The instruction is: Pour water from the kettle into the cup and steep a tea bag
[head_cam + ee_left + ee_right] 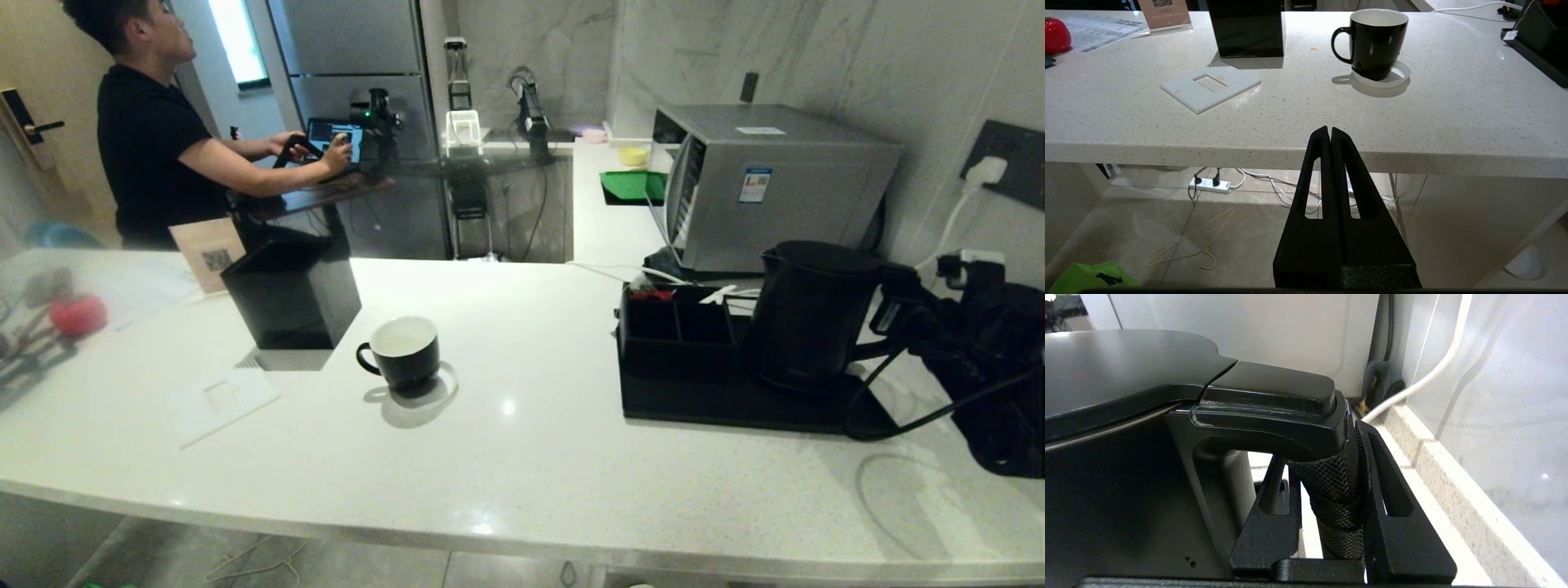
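Note:
The tall black kettle [808, 314] stands on the right part of a black tray [694, 408]. My right gripper [891, 320] reaches in from the right. In the right wrist view its fingers lie on either side of the knurled handle [1337, 486], under the kettle's flat lid [1118, 367], and the right gripper [1323, 449] is shut on that handle. The black cup [404, 351], white inside, sits on a clear coaster mid-counter, well to the kettle's left. My left gripper [1329, 130] hangs shut and empty below the counter's front edge, facing the cup [1376, 43]. A tea bag's white tag hangs by its string at the left side of the black box on the tray.
An open black square box [290, 294] and a white flat plate [220, 400] lie left of the cup. A microwave [775, 180] stands behind the tray. The wall and a white cable [1425, 375] run close beside the kettle. A person [155, 139] works at the far left.

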